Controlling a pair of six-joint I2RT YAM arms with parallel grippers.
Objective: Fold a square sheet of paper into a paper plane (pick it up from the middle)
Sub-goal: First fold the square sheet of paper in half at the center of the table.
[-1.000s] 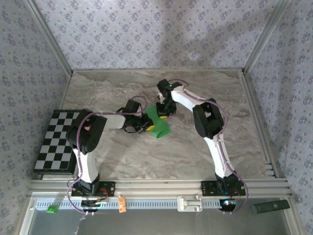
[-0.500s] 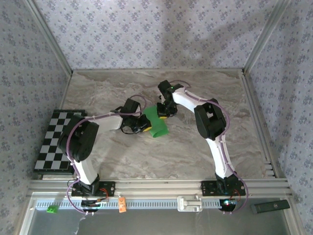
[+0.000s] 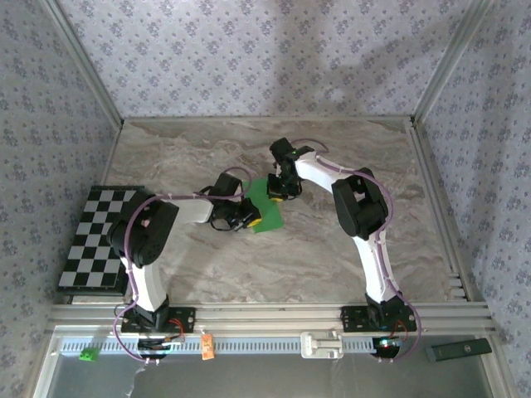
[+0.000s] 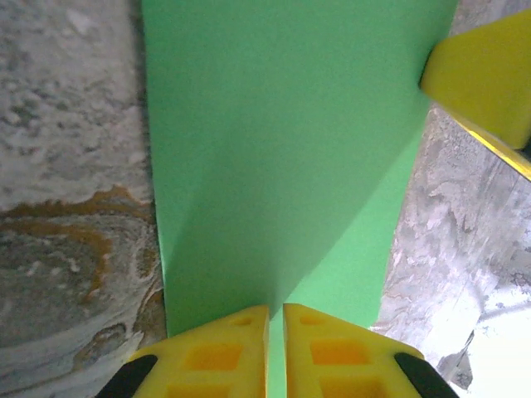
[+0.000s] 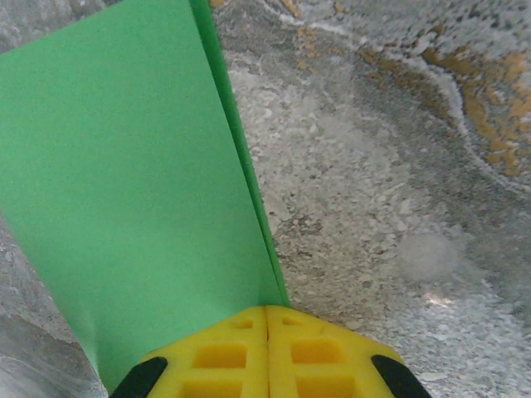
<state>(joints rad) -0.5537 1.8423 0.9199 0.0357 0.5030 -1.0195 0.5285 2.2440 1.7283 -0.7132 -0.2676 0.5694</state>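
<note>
The square sheet of paper (image 3: 267,209) is bright green and lies folded double between my two grippers at mid-table. My left gripper (image 3: 250,219) is at its near-left end. In the left wrist view, that gripper (image 4: 275,319) is slightly open over the green paper (image 4: 290,149), with a sliver of green in the narrow slit between the yellow fingers. My right gripper (image 3: 272,196) is at the paper's right edge. In the right wrist view, that gripper (image 5: 266,313) has its jaws pressed together on the doubled edge of the paper (image 5: 133,191). The right gripper's yellow fingertip (image 4: 485,70) touches the paper's right edge.
A black-and-white checkered board (image 3: 98,239) lies at the left edge of the marble table (image 3: 332,249). A tiny green cube (image 3: 86,355) and an orange tag (image 3: 207,347) sit on the front rail. Patterned walls close off the back and both sides.
The sheet was curled and hanging a second ago and now lies flatter. The left gripper has shifted slightly toward the front with it. The right gripper has barely moved.
</note>
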